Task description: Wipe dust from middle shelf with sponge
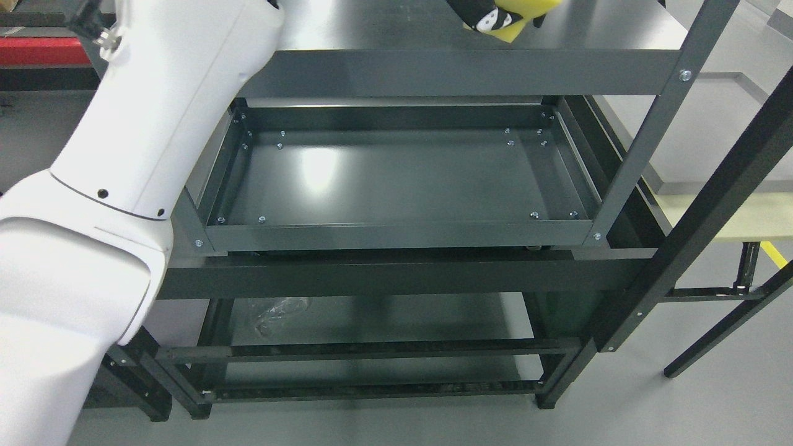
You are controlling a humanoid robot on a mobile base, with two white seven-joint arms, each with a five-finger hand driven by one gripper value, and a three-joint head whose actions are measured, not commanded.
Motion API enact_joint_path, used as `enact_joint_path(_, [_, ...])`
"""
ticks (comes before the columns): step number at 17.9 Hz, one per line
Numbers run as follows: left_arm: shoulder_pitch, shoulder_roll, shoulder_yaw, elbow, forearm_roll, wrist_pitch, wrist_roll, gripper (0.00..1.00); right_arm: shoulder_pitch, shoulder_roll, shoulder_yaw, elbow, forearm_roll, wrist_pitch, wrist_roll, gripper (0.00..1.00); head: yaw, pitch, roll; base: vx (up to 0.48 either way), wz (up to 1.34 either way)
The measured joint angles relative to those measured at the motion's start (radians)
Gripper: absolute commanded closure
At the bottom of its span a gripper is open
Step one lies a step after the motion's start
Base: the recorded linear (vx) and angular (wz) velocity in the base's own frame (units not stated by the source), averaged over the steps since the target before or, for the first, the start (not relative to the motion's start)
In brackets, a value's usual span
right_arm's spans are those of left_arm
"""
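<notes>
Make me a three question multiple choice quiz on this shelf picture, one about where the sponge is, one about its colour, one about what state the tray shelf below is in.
1. Where is the sponge?
A. On the floor
B. At the top edge of the picture, over the upper shelf
C. In the tray shelf below

2. What colour is the sponge?
A. Yellow
B. Blue
C. Pink

3. What lies in the tray shelf under the upper one?
A. A stack of boxes
B. A folded cloth
C. Nothing visible on it

Answers:
1. B: the sponge shows at the top edge, held by a dark hand above the upper shelf.
2. A: it is bright yellow against the dark metal.
3. C: the tray shelf shows only its glossy dark surface and screws.

The white left arm fills the picture's left side.
</notes>
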Motion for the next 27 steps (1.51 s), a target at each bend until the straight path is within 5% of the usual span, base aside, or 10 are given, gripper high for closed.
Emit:
enact_joint_path(5, [-0.009,-0.011,-0.093,-0.005,0.002,-0.003,-0.005,0.94,0.000,0.000,0.000,0.000,0.000,0.000,0.000,0.00,0.0000,0.000,0.000,0.000,0.00])
enact_joint_path(11, [-0.021,-0.014,-0.057,-0.008,-0.065,-0.123,-0.106,0.94,0.000,0.000,0.000,0.000,0.000,0.000,0.000,0.00,0.0000,0.000,0.000,0.000,0.00])
enact_joint_path(20, [0.028,0.098,0.184,-0.044,-0.074,-0.315,-0.398,0.93,0.000,0.000,0.000,0.000,0.000,0.000,0.000,0.00,0.0000,0.000,0.000,0.000,0.00])
enact_joint_path(27, [0.174,0.158,0.403,-0.132,0.224,-0.236,-0.486,0.92,0.000,0.000,0.000,0.000,0.000,0.000,0.000,0.00,0.0000,0.000,0.000,0.000,0.00])
